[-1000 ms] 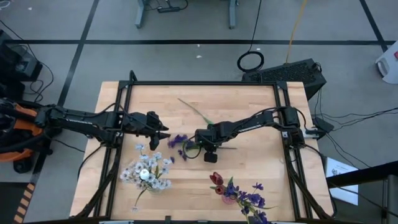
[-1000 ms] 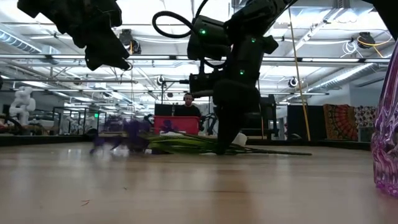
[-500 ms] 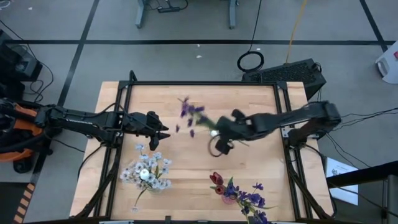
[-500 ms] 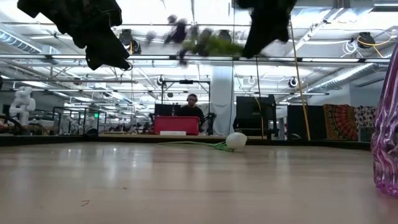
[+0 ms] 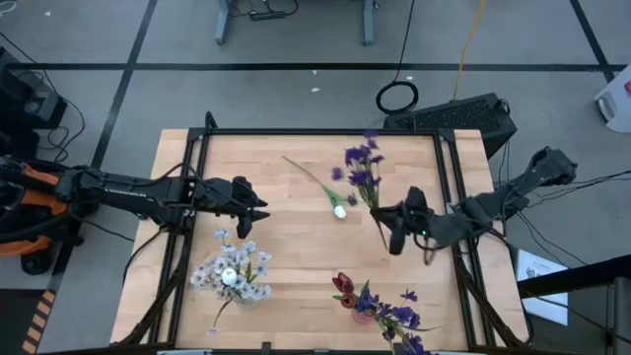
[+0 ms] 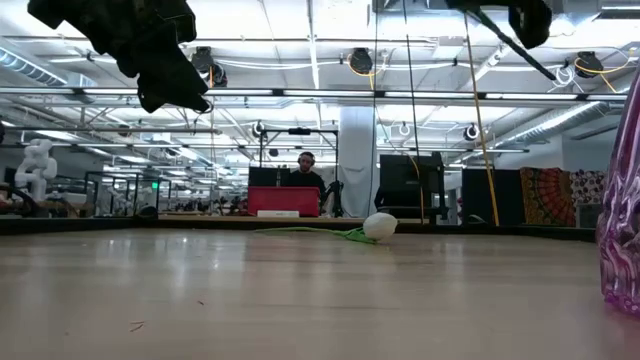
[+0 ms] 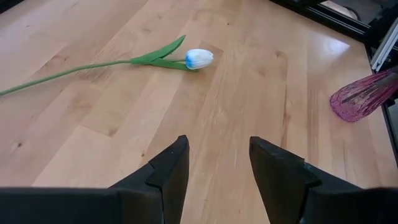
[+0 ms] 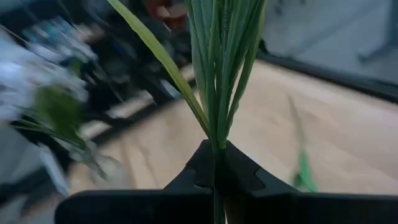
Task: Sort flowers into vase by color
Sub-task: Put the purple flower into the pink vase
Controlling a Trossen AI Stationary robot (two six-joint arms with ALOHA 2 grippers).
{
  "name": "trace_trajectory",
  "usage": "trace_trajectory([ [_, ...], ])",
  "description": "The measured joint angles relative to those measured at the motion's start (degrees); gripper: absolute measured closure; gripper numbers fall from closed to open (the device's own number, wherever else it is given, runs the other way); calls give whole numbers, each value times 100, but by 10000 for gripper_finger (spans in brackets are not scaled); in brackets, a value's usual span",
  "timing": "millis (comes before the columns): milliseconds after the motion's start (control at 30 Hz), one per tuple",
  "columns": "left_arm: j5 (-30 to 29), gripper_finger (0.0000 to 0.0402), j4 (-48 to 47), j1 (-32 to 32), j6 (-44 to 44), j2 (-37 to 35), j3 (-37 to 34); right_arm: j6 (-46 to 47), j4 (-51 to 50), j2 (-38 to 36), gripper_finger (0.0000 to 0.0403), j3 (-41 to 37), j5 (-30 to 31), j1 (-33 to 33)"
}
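Nearest me, at the table's front edge: the purple vase (image 5: 367, 312), already carrying purple sprigs and a dark red tulip (image 5: 342, 286). To its left, the white blossom cluster (image 5: 233, 272) sits in its own vase.

Right gripper (image 5: 386, 219) is above the table, right of centre, clamped tight on the green stems of a purple sprig bunch (image 5: 363, 166). Right wrist view confirms it: stems pinched between my fingers (image 8: 205, 163), leaves fanning out beyond them. The blooms stand out well away from the grip, toward the back of the table.

Risks as I judge them:
- The right wrist view is smeared, so I take the arm to be swinging; thin stems in a narrow pinch could slide or shed one sprig.
- Blooms lead the wrong way for insertion; stem ends need turning down toward the purple vase, or they catch the flowers already in it.
- A knock on that vase could tip it.

Left gripper (image 7: 214, 163) waits over the table's left side, jaws apart, empty.

Farthest: a white tulip (image 5: 339, 210) lying loose past centre, unsorted, possibly brushed by a low pass.
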Motion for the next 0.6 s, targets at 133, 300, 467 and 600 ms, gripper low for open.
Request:
trace_trajectory([
  [133, 0, 228, 0, 0, -8, 0, 0, -704, 1719, -298, 403, -829, 342, 474],
  [300, 0, 228, 2, 0, -17, 0, 0, -1334, 2963, -404, 403, -1223, 603, 963],
  [467, 0, 228, 20, 0, -17, 0, 0, -2013, 3660, -399, 403, -1218, 620, 1372],
  [600, -26, 228, 137, 0, -20, 0, 0, -2402, 4209, -222, 402, -1216, 582, 1525],
])
